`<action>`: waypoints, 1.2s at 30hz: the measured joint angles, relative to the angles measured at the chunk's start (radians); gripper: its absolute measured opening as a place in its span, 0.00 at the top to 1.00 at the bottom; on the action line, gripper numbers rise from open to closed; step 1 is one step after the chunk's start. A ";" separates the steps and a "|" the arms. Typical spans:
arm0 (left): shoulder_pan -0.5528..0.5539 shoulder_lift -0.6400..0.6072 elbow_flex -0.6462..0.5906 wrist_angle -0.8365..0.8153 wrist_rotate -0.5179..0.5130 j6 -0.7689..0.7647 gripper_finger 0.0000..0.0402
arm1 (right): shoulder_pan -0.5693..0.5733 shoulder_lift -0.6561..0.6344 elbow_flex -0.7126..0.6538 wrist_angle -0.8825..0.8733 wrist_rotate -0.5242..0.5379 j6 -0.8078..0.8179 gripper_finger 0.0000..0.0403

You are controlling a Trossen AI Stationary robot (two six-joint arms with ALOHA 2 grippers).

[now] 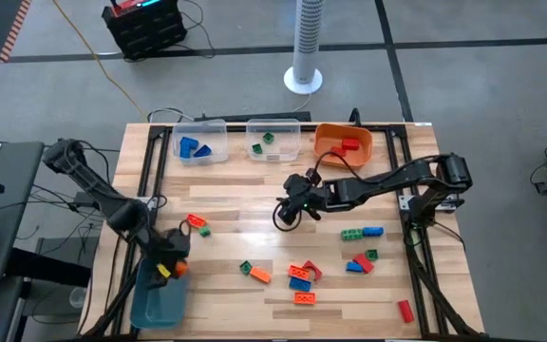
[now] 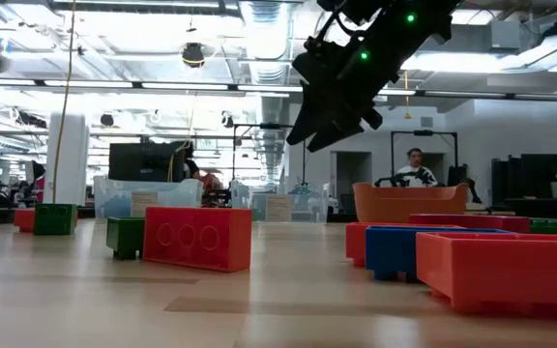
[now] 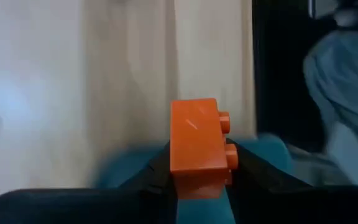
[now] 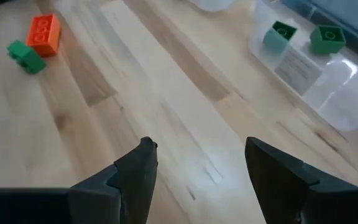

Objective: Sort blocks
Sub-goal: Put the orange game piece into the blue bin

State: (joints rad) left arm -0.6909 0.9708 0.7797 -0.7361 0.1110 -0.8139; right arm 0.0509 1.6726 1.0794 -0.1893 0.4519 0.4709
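Note:
My left gripper (image 1: 171, 267) is at the table's near left, above the teal bin (image 1: 158, 302), shut on an orange block (image 3: 197, 146). My right gripper (image 1: 295, 206) hangs open over bare wood at mid-table and touches nothing; its spread fingers also frame bare wood in the right wrist view (image 4: 197, 165). Loose blocks lie flat on the table: an orange and green pair (image 1: 198, 225), a green and orange pair (image 1: 253, 273), an orange, blue and red cluster (image 1: 302, 275), a green and blue pair (image 1: 362, 232), and a red one (image 1: 405, 310) near the right edge. My left gripper pinches the orange block by two opposite side faces (image 3: 174, 163) between its two fingers. The studs (image 3: 224, 121) point sideways, out of the gap. The block is lifted clear, over the teal bin (image 3: 272, 155).
Along the far edge stand a clear bin with blue blocks (image 1: 200, 144), a clear bin with green blocks (image 1: 273, 141) and an orange bin (image 1: 332, 139) with red blocks. Black frame rails run along both table sides. Bare wood lies under my right gripper.

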 joint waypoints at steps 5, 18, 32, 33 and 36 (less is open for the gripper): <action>-0.141 0.069 -0.020 -0.055 0.101 -0.273 0.77 | -0.001 0.000 0.000 -0.013 0.000 0.008 0.37; -0.184 0.273 -0.050 -0.182 0.258 -0.346 0.57 | 0.007 0.000 -0.001 0.033 0.002 0.010 0.37; 0.045 0.179 0.185 -0.333 0.081 0.045 0.50 | 0.008 0.000 -0.001 0.070 0.001 -0.007 0.37; 0.064 0.180 0.198 -0.376 0.009 0.088 0.51 | 0.008 0.000 -0.001 0.070 0.001 -0.007 0.37; 0.141 0.186 0.194 -0.484 -0.112 0.181 0.53 | 0.011 0.000 -0.001 0.071 0.001 -0.005 0.37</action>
State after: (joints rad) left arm -0.5496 1.1570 0.9734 -1.2204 -0.0008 -0.6324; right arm 0.0617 1.6730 1.0786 -0.1187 0.4526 0.4658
